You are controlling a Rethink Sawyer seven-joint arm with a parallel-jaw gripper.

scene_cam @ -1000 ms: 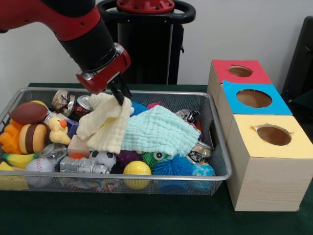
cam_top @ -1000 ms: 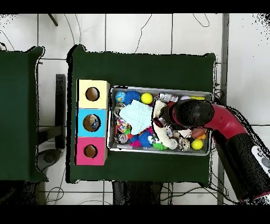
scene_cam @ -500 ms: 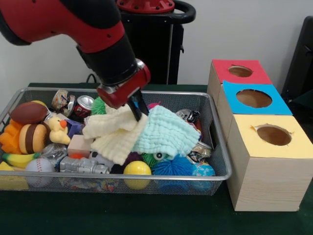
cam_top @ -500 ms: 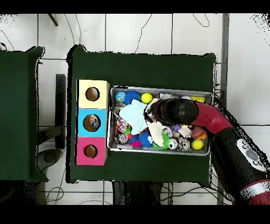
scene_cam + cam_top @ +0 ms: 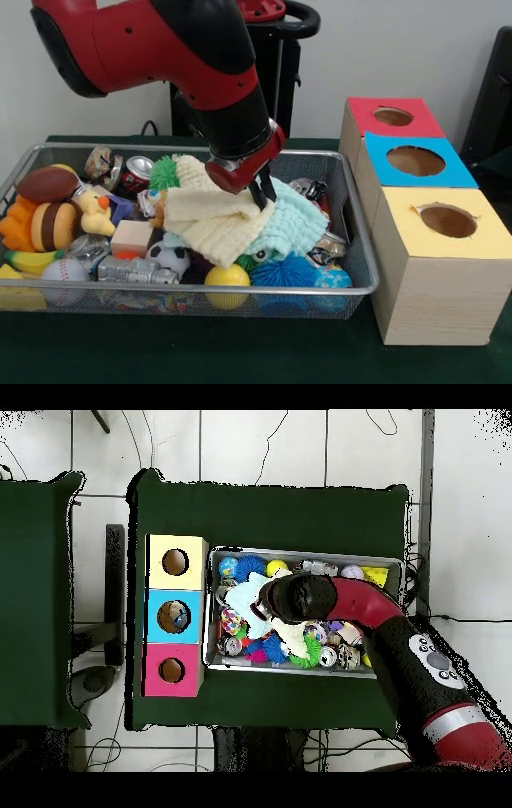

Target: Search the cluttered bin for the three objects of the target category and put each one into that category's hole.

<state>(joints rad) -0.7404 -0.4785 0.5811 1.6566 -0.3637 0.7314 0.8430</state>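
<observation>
Cloth [image 5: 210, 218], the cream one, hangs pinched in the gripper [image 5: 260, 194] over the middle of the wire bin [image 5: 356, 276], having shifted a little to the right in the last second. Behind it the pale green cloth [image 5: 294, 222] is rumpled. Further right, the three boxes' holes [image 5: 448, 221] wait, but the gripper is still low in the bin.

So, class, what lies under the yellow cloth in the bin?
Under the yellow cloth a pale blue cloth pokes out, with a yellow ball and soccer ball at its front edge. Whatever lies beneath its middle is covered.
</observation>
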